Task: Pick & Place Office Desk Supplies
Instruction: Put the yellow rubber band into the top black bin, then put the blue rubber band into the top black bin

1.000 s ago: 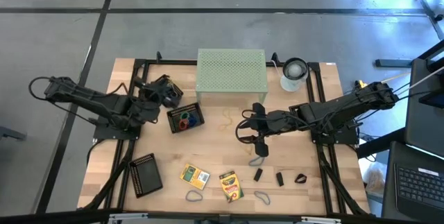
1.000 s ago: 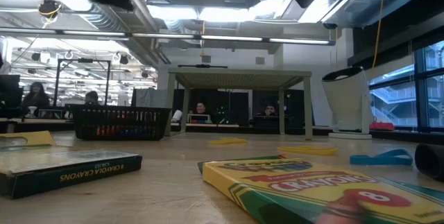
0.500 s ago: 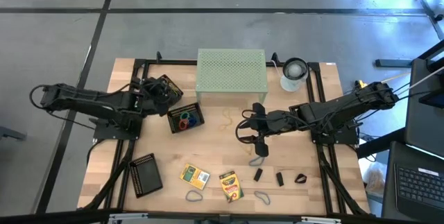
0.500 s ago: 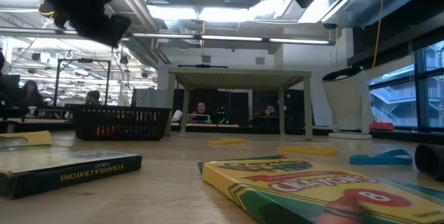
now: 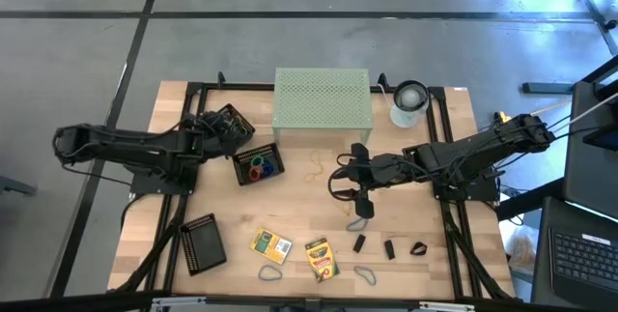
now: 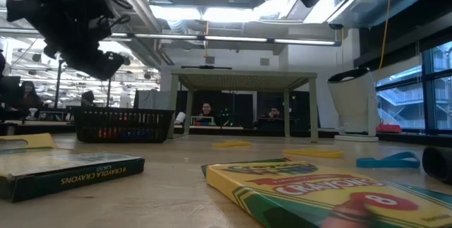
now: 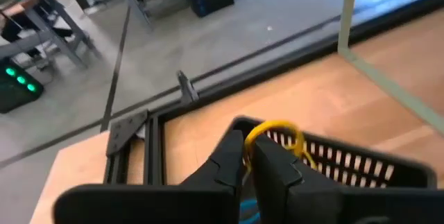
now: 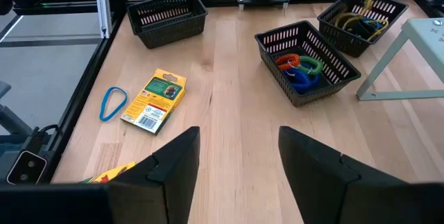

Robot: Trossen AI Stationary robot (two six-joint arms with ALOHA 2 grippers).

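My left gripper (image 5: 218,125) hangs over the far-left black mesh tray (image 5: 232,122), shut on a yellow rubber band (image 7: 279,135). That tray (image 8: 361,17) holds more bands. A second tray (image 5: 258,164) holds coloured bands. My right gripper (image 5: 359,194) stands open above the middle of the table, with nothing between its fingers. Two crayon boxes (image 5: 271,245) (image 5: 322,259), blue bands (image 5: 270,272) (image 5: 365,274) and black clips (image 5: 359,242) (image 5: 390,249) lie flat on the table's near part. My left gripper pinches the yellow rubber band between its two fingertips at one spot of the loop (image 7: 250,141). The fingers slant down from the table's left side. The rest of the loop stands free beyond the fingertips, over the tray's open top (image 7: 347,165).
A pale green perforated riser (image 5: 323,98) stands at the far middle, with a white-grey cylinder (image 5: 409,99) to its right. A third black tray (image 5: 203,242) sits near left. A tan band (image 5: 317,165) lies beside the coloured-band tray. People sit in the room behind the table (image 6: 205,109).
My left gripper has come down toward the far-left tray and tipped its fingers lower. In the low view it has dropped into sight at the upper left.
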